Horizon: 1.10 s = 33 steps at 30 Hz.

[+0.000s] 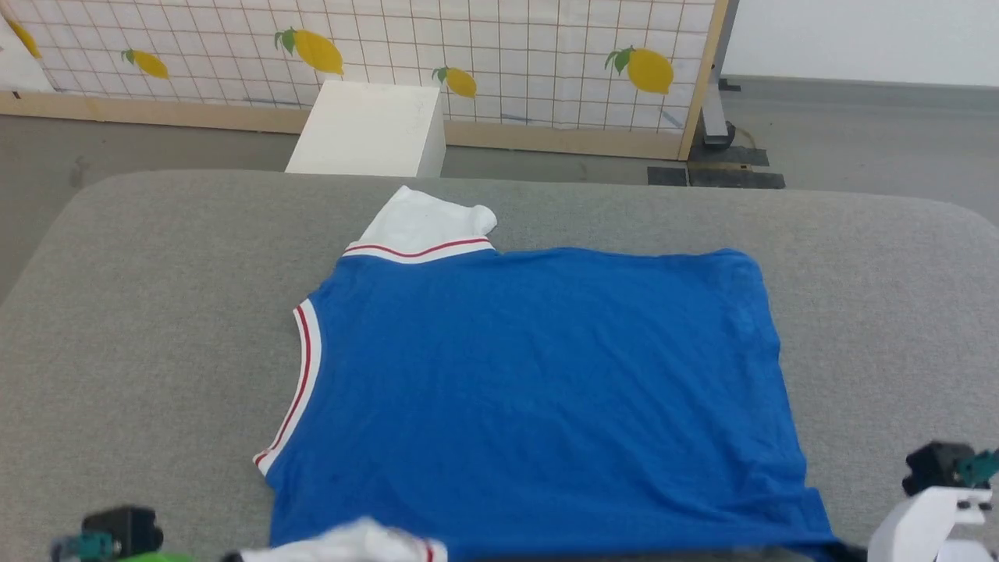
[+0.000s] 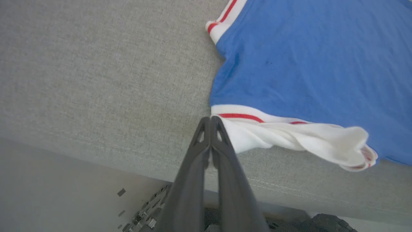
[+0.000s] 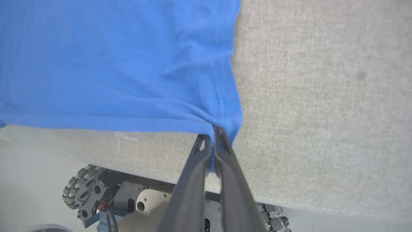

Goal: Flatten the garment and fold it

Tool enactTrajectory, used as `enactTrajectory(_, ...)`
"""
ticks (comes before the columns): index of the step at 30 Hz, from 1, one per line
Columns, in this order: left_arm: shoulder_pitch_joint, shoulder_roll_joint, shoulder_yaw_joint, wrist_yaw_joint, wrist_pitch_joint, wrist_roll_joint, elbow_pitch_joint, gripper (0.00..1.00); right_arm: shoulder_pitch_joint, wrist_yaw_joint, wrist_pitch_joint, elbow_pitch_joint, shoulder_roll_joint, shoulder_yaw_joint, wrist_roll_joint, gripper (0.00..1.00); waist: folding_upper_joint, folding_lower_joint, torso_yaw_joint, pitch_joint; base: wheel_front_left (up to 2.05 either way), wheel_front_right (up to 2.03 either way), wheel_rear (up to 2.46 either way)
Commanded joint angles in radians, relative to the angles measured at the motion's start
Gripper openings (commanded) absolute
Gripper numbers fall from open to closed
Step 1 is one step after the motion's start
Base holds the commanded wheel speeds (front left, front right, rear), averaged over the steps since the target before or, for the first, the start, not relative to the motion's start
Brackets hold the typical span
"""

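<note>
The garment point(image 1: 546, 375) lies spread on the grey padded table point(image 1: 140, 328), neckline point(image 1: 300, 382) to the left and one white sleeve point(image 1: 421, 222) at the far edge. The other white sleeve point(image 2: 289, 135) lies bunched and twisted at the near edge. My left gripper point(image 2: 210, 118) is shut, its tips right at that sleeve's red-striped seam corner; no cloth shows between the fingers. My right gripper point(image 3: 212, 130) is shut on the garment's point(image 3: 112, 64) near hem corner, blue cloth showing between the fingers and pulled into creases.
A white box point(image 1: 367, 129) stands on the floor beyond the table, before a lemon-print panel point(image 1: 507, 55). Bare grey padding surrounds the shirt. My wheeled base point(image 3: 83, 193) shows below the table's near edge.
</note>
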<state>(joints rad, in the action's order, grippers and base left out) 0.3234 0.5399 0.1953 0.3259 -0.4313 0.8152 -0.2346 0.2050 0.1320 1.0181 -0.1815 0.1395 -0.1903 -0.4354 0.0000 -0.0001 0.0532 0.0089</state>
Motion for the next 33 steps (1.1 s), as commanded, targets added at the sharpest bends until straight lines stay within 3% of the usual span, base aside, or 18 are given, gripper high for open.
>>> enactTrajectory(1, -0.04, 0.017, -0.006, -0.01, 0.012, -0.022, -0.006, 0.0, -0.03, -0.001, -0.019, -0.007, 0.006, -0.004, 0.012, 0.0, 0.0, 0.0001, -0.002, 0.01, 0.0, 0.0, 0.0)
enactTrajectory(7, -0.225, 0.026, 0.018, -0.071, 0.081, -0.096, 0.024, 0.0, -0.133, -0.001, -0.085, 0.002, 0.018, 0.005, 0.048, 0.0, 0.0, 0.0001, -0.01, 0.076, 0.0, 0.0, 0.0)
enactTrajectory(19, -0.568, -0.024, 0.102, -0.189, 0.182, -0.19, 0.243, 0.0, -0.363, -0.001, -0.115, 0.103, 0.027, 0.084, 0.119, 0.0, 0.0, 0.0001, -0.032, 0.233, 0.0, 0.0, 0.0)
enactTrajectory(27, -0.688, -0.072, 0.151, -0.25, 0.213, -0.201, 0.441, 0.0, -0.426, -0.001, -0.078, 0.204, 0.019, 0.124, 0.166, 0.0, 0.0, 0.0001, -0.03, 0.3, 0.0, 0.0, 0.0)
enactTrajectory(33, -0.716, -0.099, 0.163, -0.266, 0.219, -0.188, 0.548, 0.0, -0.426, -0.001, -0.066, 0.251, 0.009, 0.13, 0.167, 0.0, 0.0, 0.0001, -0.028, 0.302, 0.0, 0.0, 0.0)
